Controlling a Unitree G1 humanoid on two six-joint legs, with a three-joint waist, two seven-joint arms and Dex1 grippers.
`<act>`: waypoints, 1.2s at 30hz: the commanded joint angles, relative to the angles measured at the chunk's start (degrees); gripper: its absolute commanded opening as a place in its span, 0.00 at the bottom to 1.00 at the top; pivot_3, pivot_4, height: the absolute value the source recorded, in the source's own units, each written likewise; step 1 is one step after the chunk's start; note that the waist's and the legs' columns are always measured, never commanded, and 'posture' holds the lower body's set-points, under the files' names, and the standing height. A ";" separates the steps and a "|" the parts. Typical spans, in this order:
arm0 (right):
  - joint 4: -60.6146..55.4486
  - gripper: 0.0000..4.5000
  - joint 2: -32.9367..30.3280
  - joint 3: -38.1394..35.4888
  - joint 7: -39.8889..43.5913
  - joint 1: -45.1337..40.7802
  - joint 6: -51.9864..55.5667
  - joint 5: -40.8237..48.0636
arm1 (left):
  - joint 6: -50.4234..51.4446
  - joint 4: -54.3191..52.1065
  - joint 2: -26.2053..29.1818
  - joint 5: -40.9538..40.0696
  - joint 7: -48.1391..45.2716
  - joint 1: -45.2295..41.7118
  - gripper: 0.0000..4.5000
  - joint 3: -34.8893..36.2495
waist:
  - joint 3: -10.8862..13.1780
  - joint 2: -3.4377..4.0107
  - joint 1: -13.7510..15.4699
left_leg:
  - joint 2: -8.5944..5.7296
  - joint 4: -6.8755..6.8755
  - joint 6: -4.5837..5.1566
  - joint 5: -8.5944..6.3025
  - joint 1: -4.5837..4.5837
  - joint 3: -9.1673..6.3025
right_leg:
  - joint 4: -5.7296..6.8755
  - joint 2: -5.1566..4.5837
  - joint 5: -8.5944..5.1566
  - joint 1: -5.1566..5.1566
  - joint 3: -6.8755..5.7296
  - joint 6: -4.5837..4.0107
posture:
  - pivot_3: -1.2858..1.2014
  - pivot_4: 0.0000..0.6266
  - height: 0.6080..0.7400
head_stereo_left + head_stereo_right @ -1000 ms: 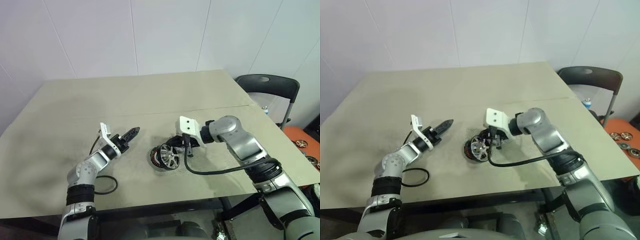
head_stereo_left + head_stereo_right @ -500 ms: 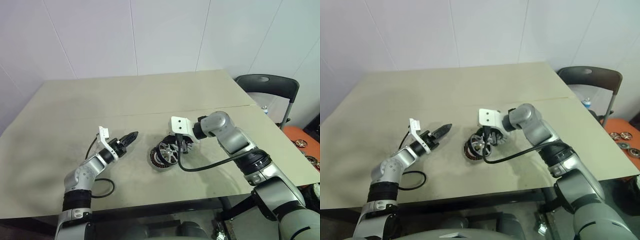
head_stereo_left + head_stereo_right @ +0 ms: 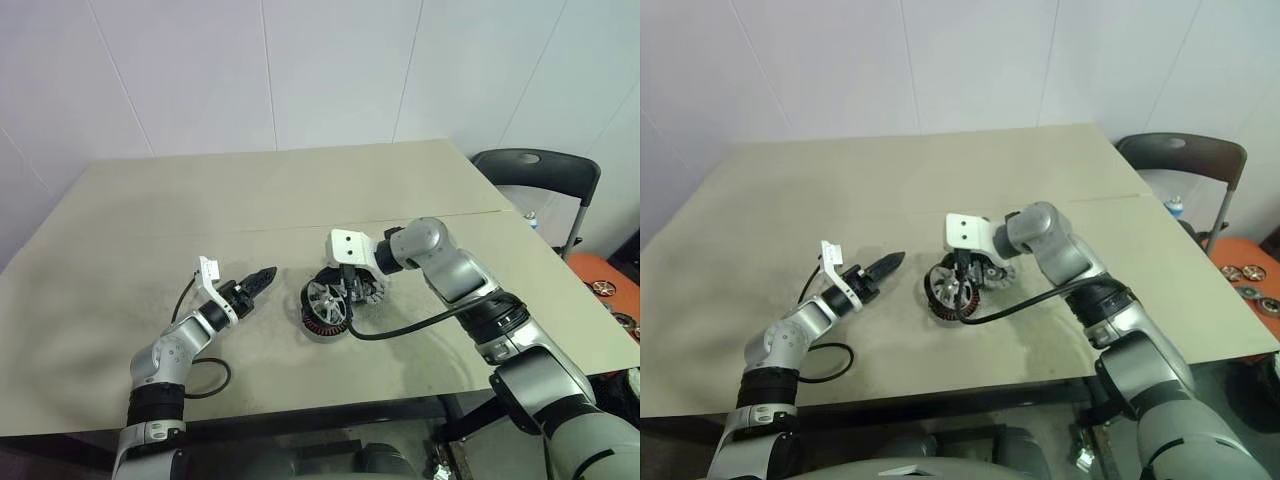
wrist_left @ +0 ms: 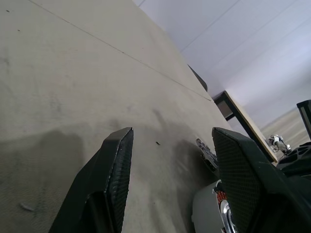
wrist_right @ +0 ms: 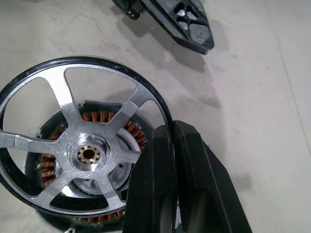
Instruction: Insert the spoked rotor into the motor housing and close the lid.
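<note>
Just above the motor housing (image 5: 92, 145), near the front middle of the table (image 3: 150, 220), the spoked rotor (image 5: 73, 145) hangs tilted, its rim pinched between the closed fingers of the right gripper (image 5: 171, 145). In the right wrist view the hub sits roughly over the housing's silver centre, with the copper windings showing between the spokes, but the wheel is not yet seated; one edge stands higher than the other. The step in hand looks to be the insertion itself. The next move probably calls for levelling the rotor so it lies flat over the housing, centring the hub on the shaft, then lowering it straight before letting go.

The lid (image 3: 371, 290), a notched grey disc, lies on the table just beside the housing, under the right arm, waiting for the closing step.

The left gripper (image 3: 262, 277) hovers near the housing's other side, its fingers parted and holding nothing, well placed to steady the housing if it slides.
</note>
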 commanded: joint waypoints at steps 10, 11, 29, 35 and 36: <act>1.32 0.01 -0.40 -0.25 0.33 0.51 -2.29 -1.04 | -0.70 -1.48 -0.23 -0.72 -0.76 -0.83 0.61 0.30 | 0.00 0.00 0.01 | 0.00 0.00 0.00 0.00 0.00 0.00 | -0.01 0.00 0.00 0.00 0.00 0.00 | 0.52 0.00 1.00; 1.81 0.01 -0.41 -0.20 0.27 0.52 -2.55 -1.29 | -0.70 -1.52 -0.27 -0.77 -0.72 -0.80 0.61 0.35 | 0.00 0.00 0.01 | 0.00 0.00 0.00 0.00 0.00 0.00 | 0.00 0.00 0.00 0.00 0.00 0.00 | 0.52 0.00 1.00; 4.02 0.37 0.98 -1.56 -1.06 1.39 -2.91 -0.41 | -0.63 -1.83 -1.13 -0.53 -0.16 -0.35 0.61 0.21 | 0.00 0.00 0.01 | 0.00 0.00 0.00 0.00 0.00 0.00 | 0.00 0.00 0.00 0.00 0.00 0.00 | 0.52 0.00 1.00; 1.81 0.37 2.42 -5.75 0.33 1.09 -1.50 5.71 | -0.56 -1.65 -1.39 -0.27 -0.24 -0.27 0.61 -0.21 | 0.00 0.00 -0.02 | 0.00 -0.01 0.00 0.00 0.00 0.00 | 0.00 0.00 0.00 0.00 0.00 0.00 | 0.52 0.00 1.00; 1.85 0.37 2.80 -6.71 0.20 0.79 -1.13 6.73 | -0.59 -1.56 -1.44 -0.21 -0.26 -0.27 0.61 -0.24 | 0.00 0.00 0.00 | 0.00 -0.01 0.00 0.00 0.00 0.00 | 0.00 0.00 0.00 0.00 0.00 0.00 | 0.52 0.00 1.00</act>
